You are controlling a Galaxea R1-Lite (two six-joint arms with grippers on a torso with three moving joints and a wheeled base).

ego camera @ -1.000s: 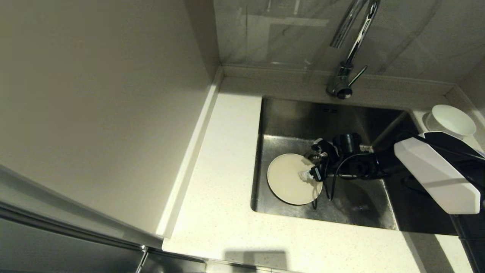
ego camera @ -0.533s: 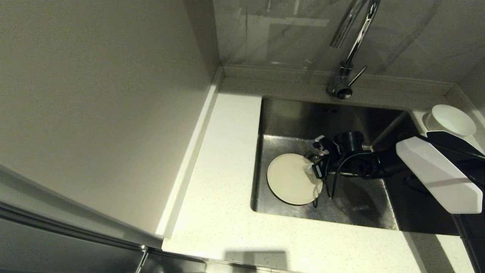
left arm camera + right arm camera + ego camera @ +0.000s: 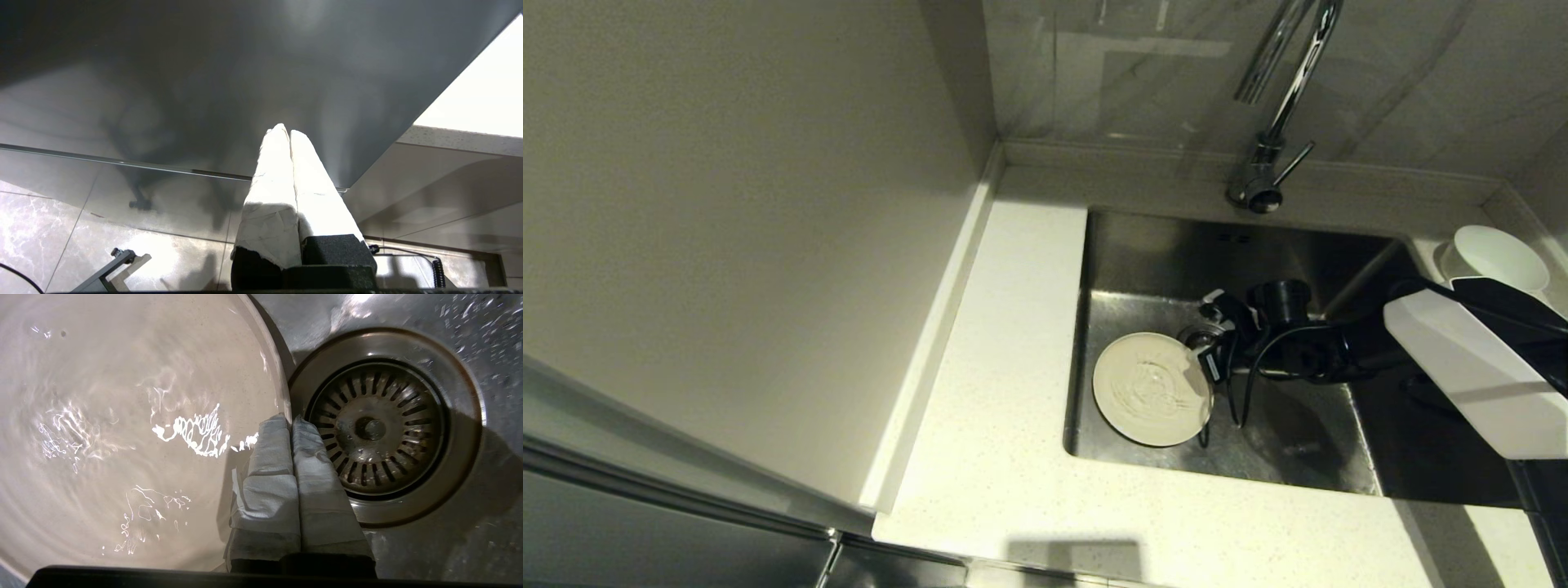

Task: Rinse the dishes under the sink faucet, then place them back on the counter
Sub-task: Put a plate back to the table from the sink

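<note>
Head view: the cream-beige round plate sits in the deep square stainless steel sink, near its left wall, with rippling water on its face. The right tool reaches down into the basin from the right and meets the plate at its right rim. In the right wrist view its two white-wrapped fingers are pressed together on the plate's rim, clamped on it, just beside the round metal drain strainer. The tall shiny chrome gooseneck faucet stands on the raised ledge behind the sink. The small white round bowl rests on the white speckled stone counter at the sink's far right corner, partly behind the right arm. In the left wrist view the left tool is parked away from the sink, its white fingers together on nothing, pointing at a dark grey panel.
</note>
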